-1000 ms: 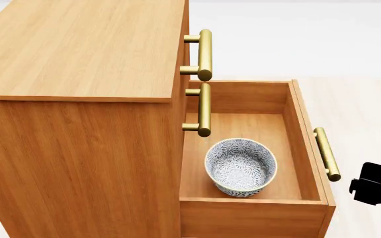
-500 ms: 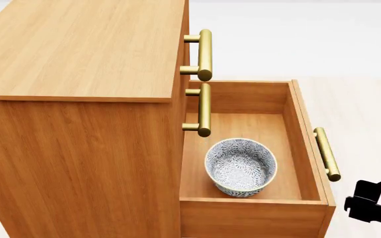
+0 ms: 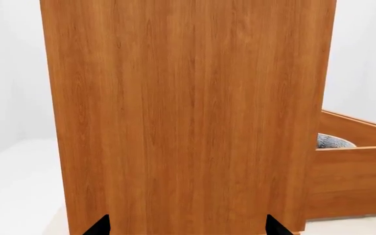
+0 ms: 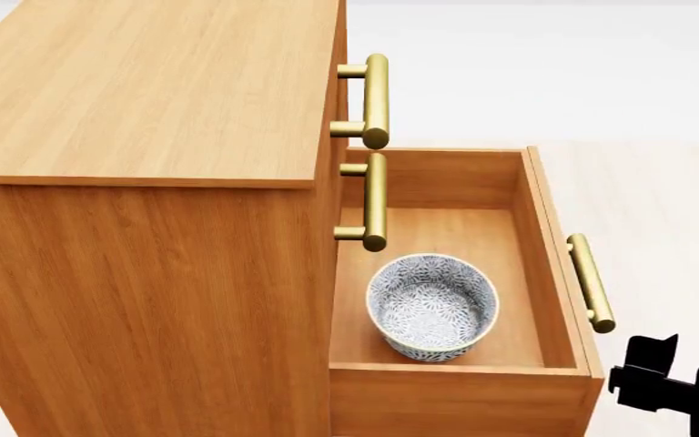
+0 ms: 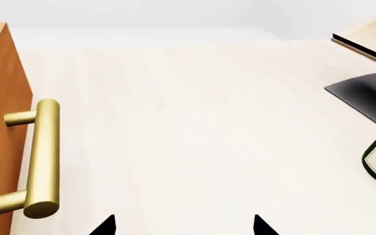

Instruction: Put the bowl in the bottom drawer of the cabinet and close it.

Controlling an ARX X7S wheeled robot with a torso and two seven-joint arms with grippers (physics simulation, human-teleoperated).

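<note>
The cabinet dominates the scene: an orange-brown wood-grain box, its plain side panel filling the left wrist view. Its two upper drawers are shut, each with a brass bar handle standing off the front. The bottom drawer is pulled well out from the cabinet front, open at the top, its own brass bar handle on the outer face; the same handle appears close up in the right wrist view against the pale wooden floor. The bowl sits upright on the drawer floor, inside the drawer, nearer the drawer's near side wall than its far one and just beside the cabinet front, below the middle handle; a sliver of its speckled rim shows over the drawer wall in the left wrist view. The right pincer is a dark shape low beside the drawer's front corner, apart from the handle and holding nothing; its two finger tips stand spread wide in its wrist view. The left pincer faces the cabinet's side panel, tips likewise wide apart, empty. Away from the cabinet, a dark panel and a pale slanted edge lie at the floor's far side.
</note>
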